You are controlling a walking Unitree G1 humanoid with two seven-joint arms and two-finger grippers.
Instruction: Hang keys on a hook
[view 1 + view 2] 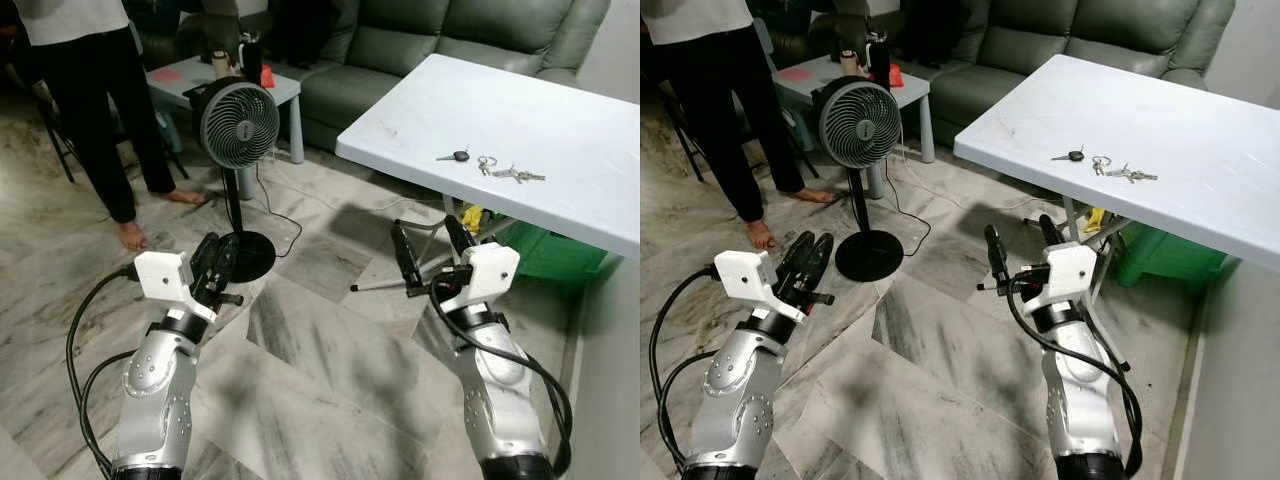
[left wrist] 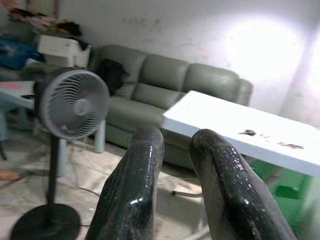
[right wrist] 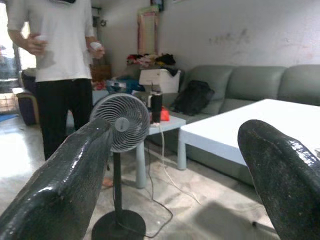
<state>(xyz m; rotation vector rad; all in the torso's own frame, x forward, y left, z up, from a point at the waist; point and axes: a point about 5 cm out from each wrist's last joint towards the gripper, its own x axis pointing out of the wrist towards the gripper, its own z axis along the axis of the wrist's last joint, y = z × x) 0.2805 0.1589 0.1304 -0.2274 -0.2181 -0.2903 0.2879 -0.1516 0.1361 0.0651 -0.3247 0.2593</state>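
A bunch of keys [image 1: 490, 166] with a black fob lies flat on the white table [image 1: 540, 110] ahead and to my right, also seen as small dark shapes in the left wrist view [image 2: 248, 132]. My right gripper [image 1: 431, 248] hovers in front of the table's near edge, higher than the keys, open wide with nothing between its fingers [image 3: 65, 175]. My left gripper [image 1: 211, 262] is held over the floor at the left, far from the table. Its two fingers [image 2: 135, 180] are nearly together and hold nothing.
A standing fan [image 1: 238, 124] with a trailing cord is ahead on the left on the marble floor. A person [image 1: 95, 100] stands barefoot behind it. Beyond are a small side table [image 1: 195, 82] with bottles and a green sofa [image 1: 450, 40]. A green bin [image 1: 548, 252] sits under the white table.
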